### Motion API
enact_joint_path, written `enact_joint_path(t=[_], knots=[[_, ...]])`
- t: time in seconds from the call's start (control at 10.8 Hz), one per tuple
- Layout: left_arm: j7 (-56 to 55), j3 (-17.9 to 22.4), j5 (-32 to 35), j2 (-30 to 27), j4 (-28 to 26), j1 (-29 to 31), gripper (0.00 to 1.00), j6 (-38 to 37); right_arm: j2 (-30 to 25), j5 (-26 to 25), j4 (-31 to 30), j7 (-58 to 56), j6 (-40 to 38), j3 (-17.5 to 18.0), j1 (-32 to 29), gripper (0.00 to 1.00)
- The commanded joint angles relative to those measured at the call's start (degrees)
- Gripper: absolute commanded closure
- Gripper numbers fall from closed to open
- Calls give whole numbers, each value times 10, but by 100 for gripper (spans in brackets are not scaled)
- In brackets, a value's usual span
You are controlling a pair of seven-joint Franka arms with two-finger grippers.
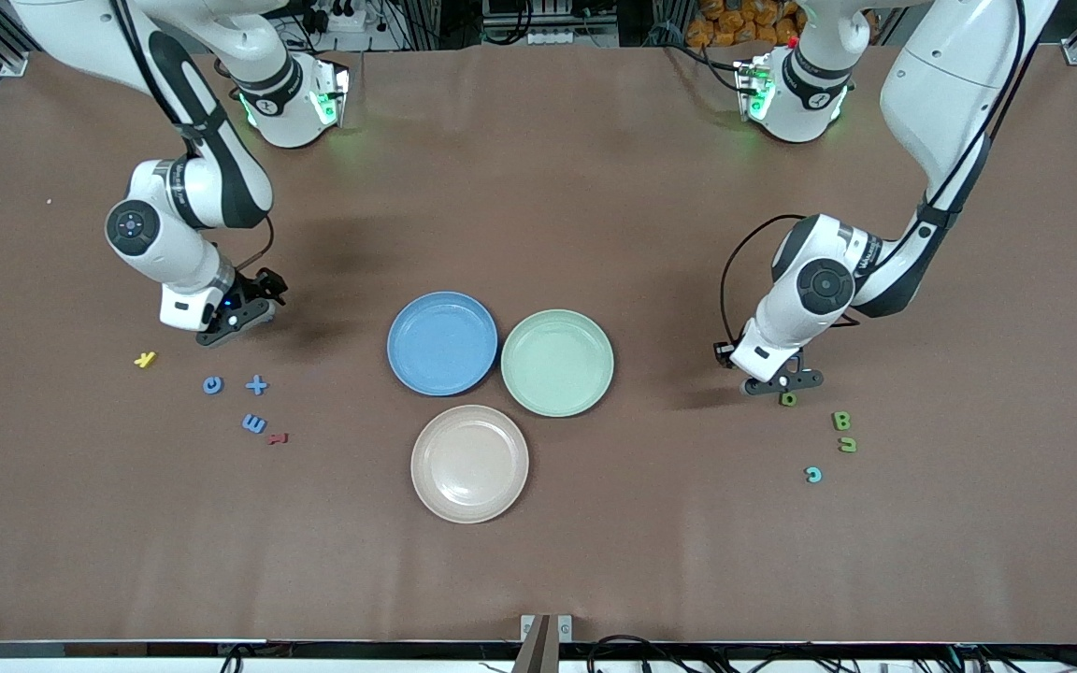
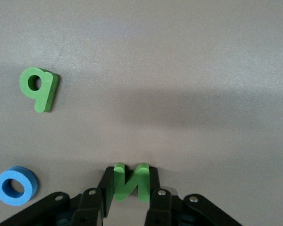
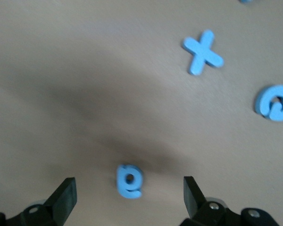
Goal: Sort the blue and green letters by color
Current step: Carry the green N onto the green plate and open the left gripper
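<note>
The table is brown. Three plates sit on it: a blue plate, a pale green plate and a beige plate. The X is blue, the N green, the K yellow. Both arms are white with black grippers.

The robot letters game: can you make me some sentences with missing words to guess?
1. The left gripper is shut on a small ____ letter.
2. The right gripper has its jaws ____ over a small blue letter.
3. The blue plate, green plate and beige plate each hold ____ letters.
4. The plate nearest the front camera is the ____ one.

Missing words: green; open; no; beige
</note>
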Motion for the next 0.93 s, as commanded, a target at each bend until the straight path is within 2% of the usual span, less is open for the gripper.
enact_joint_path(t=[0.0,0.37,0.56,0.84], knots=[[-32,-9,18,1,5,-1,100,7,36,2,-12,-52,60,4,-35,0],[-123,-40,16,-35,12,-61,100,-9,38,2,-10,-43,54,5,-26,0],[-179,-64,16,-30,42,-93,100,-9,36,2,-11,-28,53,5,-7,0],[-242,-64,11,-6,108,-161,100,-9,36,2,-11,-27,54,5,0,0]])
